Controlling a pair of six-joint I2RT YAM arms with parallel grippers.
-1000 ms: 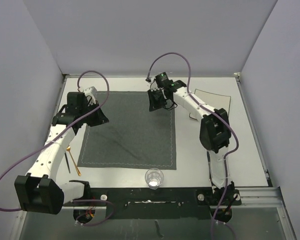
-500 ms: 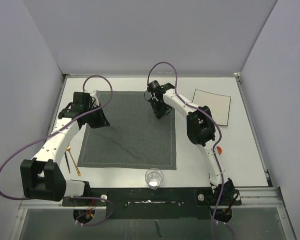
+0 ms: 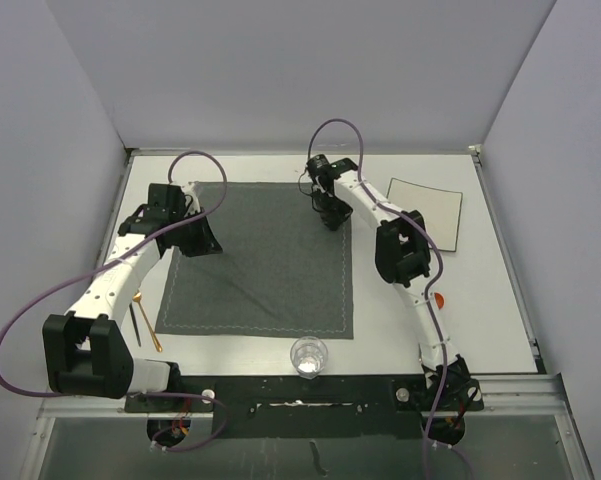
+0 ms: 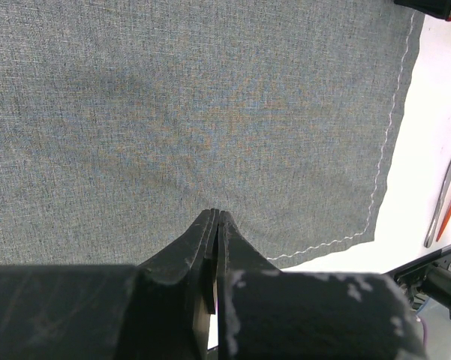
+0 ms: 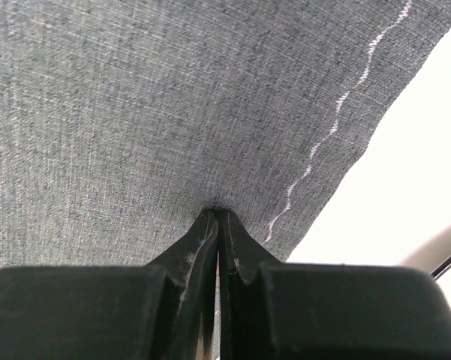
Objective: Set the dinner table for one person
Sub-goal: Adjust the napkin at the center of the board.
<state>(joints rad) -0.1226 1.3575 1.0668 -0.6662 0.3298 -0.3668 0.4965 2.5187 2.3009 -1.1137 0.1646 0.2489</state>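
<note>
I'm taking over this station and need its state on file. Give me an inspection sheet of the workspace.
Surface: white dinner table, black front rail.
Job's things: grey placemat spread at centre; glass near front edge; gold utensil at left; white sheet far right.
Clutter: small orange item beside right arm.
Grippers: left gripper shut, raised above the placemat; right gripper shut, tips at the placemat.
Cables: purple cables looping above both arms.
Surroundings: plain grey walls on three sides.
</note>
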